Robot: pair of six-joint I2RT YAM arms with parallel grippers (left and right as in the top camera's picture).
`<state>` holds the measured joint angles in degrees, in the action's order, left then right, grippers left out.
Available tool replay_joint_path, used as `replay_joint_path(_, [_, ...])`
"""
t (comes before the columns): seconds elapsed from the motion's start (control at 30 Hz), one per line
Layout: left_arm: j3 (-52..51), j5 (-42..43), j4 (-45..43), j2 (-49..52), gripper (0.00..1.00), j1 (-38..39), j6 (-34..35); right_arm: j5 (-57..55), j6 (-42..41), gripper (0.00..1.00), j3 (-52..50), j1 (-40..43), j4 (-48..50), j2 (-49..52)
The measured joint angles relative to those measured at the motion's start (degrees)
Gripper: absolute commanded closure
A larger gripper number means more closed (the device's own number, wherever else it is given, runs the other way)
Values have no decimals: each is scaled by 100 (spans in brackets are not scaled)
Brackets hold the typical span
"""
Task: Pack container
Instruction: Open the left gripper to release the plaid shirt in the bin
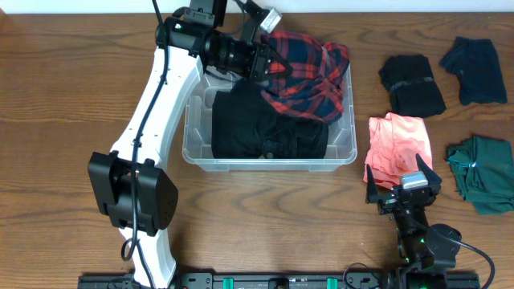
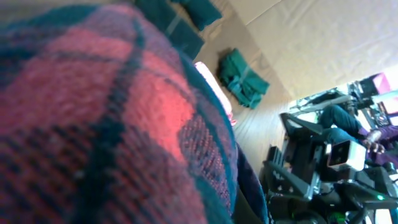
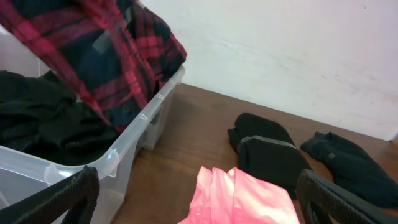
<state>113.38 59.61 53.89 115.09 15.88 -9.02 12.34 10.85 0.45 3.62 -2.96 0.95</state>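
The clear plastic container (image 1: 269, 164) stands at the table's middle and also shows in the right wrist view (image 3: 118, 155). A black garment (image 1: 265, 128) lies inside it. A red plaid shirt (image 1: 309, 72) drapes over its far right corner and partly hangs inside. My left gripper (image 1: 267, 61) is shut on the plaid shirt at the container's far edge; the plaid (image 2: 93, 124) covers much of the left wrist view and hides the fingers. My right gripper (image 1: 401, 190) is open and empty, well above the near edge of a pink garment (image 1: 397, 144), with its fingers spread wide either side of the cloth (image 3: 249, 199).
To the right of the container lie a folded black garment (image 1: 411, 84), a navy garment (image 1: 474, 68) and a green garment (image 1: 486, 172). The left arm's base (image 1: 132, 193) stands at the front left. A white wall (image 3: 298, 56) rises behind the table.
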Motion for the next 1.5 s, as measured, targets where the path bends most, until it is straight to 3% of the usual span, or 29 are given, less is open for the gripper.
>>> replay_joint_path(0.03, [0, -105, 74, 0, 61, -24, 7, 0, 0, 1, 0, 0, 0, 0])
replay_joint_path(0.1, [0, -238, 188, 0, 38, -74, -2, 0, 0, 1, 0, 0, 0, 0])
replay_joint_path(0.23, [0, -610, 382, 0, 29, -216, 20, 0, 0, 1, 0, 0, 0, 0])
replay_joint_path(0.73, [0, -1604, 581, -101, 28, -645, 20, 0, 0, 1, 0, 0, 0, 0])
replay_joint_path(1.07, [52, -3226, 450, -1421, 29, -590, 46, 0, 0, 1, 0, 0, 0, 0])
replay_joint_path(1.17, [120, -3665, 330, -1506, 37, -428, 52, 2, 0, 1, 0, 0, 0, 0])
replay_joint_path(1.3, [120, -4089, 138, -1204, 56, -101, 107, 0, 0, 1, 0, 0, 0, 0])
replay_joint_path(1.5, [118, -4675, -256, -417, 69, 348, 269, 0, 0, 1, 0, 0, 0, 0])
